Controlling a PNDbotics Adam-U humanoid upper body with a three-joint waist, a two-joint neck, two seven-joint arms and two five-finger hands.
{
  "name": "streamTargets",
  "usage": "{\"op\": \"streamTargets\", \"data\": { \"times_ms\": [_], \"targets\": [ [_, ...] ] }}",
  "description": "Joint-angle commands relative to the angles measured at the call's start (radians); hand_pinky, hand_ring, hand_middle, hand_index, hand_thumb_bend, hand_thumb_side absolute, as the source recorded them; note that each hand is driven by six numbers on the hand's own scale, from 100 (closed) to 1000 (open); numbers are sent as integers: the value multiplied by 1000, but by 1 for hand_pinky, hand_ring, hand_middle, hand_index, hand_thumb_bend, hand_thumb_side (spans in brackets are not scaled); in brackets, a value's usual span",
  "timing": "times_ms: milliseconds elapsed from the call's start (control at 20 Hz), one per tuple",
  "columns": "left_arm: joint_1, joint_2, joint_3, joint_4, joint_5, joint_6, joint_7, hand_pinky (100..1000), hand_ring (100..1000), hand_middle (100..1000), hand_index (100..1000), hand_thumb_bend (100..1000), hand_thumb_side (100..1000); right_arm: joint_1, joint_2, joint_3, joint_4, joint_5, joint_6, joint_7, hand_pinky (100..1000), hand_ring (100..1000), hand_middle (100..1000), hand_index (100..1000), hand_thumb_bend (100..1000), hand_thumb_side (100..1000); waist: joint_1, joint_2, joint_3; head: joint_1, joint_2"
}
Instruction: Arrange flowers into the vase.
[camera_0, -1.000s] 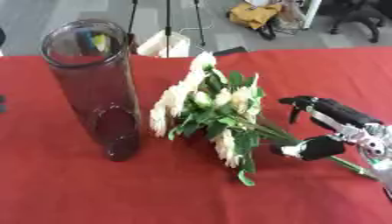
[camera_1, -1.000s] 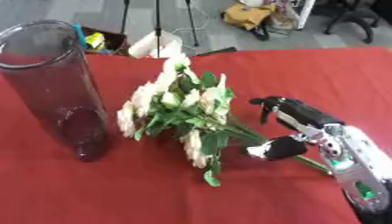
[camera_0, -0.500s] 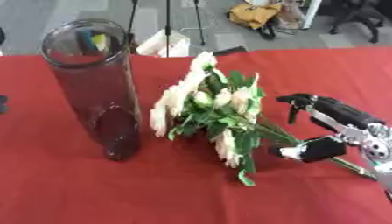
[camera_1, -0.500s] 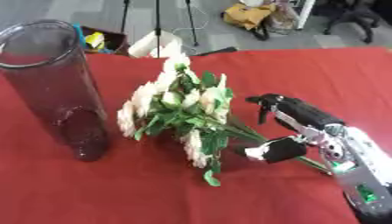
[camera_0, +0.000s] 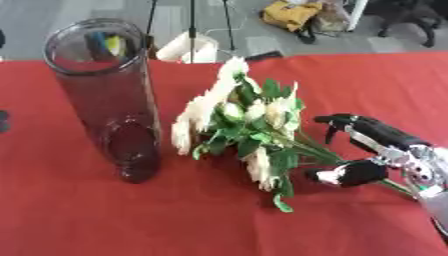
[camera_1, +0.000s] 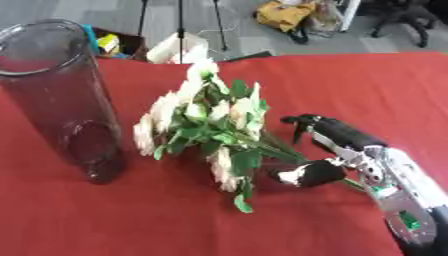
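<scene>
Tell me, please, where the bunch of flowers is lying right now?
The flowers lie mid-table on the red cloth, between the vase at left and the right hand at their stems.

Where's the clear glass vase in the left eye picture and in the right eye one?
Left eye view: vase stands upright, left of centre.
Right eye view: vase stands against the left edge.
Shared landmark: the white flower bunch lying on the red cloth, just to the vase's right.

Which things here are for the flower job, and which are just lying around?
For the job:
vase, standing empty on the red table
flowers, lying beside it
right hand, around the stems

Just lying about:
yellow bag on the floor
tripod legs
</scene>
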Motion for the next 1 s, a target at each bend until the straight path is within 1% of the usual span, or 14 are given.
{"op": "streamTargets", "data": {
  "times_ms": [50, 200, 300, 450, 550, 600, 750, 850, 900, 1000],
  "targets": [
    [-7, 0, -11, -18, -3, -2, -4, 611, 481, 660, 786, 150, 1000, -13, -20, -4, -1, 3, -6, 2, 1000, 1000, 644, 999, 516, 592, -1, -18, 0, -3, -12],
    [-6, 0, -11, -18, -5, -1, -5, 611, 481, 660, 786, 150, 1000, -16, -20, -4, 3, 3, -7, 4, 1000, 1000, 618, 988, 489, 594, -1, -17, 0, -4, -14],
    [-6, 0, -12, -18, -5, -1, -6, 611, 481, 659, 786, 150, 1000, -17, -21, -6, 6, 3, -4, 2, 984, 1000, 586, 973, 451, 600, -1, -16, 0, -5, -15],
    [-6, 0, -12, -18, -6, -2, -6, 612, 481, 659, 786, 150, 1000, -19, -24, -5, 13, 3, 0, -3, 962, 1000, 562, 957, 422, 604, -1, -15, 0, -7, -18],
    [-6, 0, -12, -18, -7, -2, -7, 612, 480, 657, 786, 148, 1000, -21, -25, -5, 18, 2, 3, -7, 933, 1000, 506, 930, 376, 611, 0, -14, 0, -12, -20],
    [-6, 0, -12, -18, -8, -2, -8, 612, 480, 657, 786, 148, 1000, -22, -26, -4, 22, 2, 4, -9, 929, 1000, 496, 922, 367, 612, 0, -13, 1, -13, -21],
    [-6, -1, -12, -18, -11, -2, -9, 612, 480, 657, 786, 148, 1000, -24, -26, -1, 31, 3, 5, -13, 926, 1000, 492, 911, 349, 608, 1, -11, 1, -15, -21],
    [-7, 0, -12, -18, -12, -2, -9, 612, 480, 657, 786, 148, 1000, -24, -26, -1, 34, 4, 6, -16, 930, 1000, 495, 912, 351, 608, 1, -11, 1, -16, -21],
    [-7, -1, -12, -18, -12, -3, -9, 612, 480, 657, 786, 148, 1000, -24, -26, -2, 38, 4, 7, -19, 948, 1000, 510, 924, 364, 603, 1, -11, 2, -17, -22],
    [-7, -1, -12, -18, -12, -2, -9, 612, 479, 656, 785, 148, 1000, -25, -24, -2, 45, 3, 7, -20, 948, 1000, 523, 926, 368, 599, 1, -10, 2, -18, -23]
  ]
}}
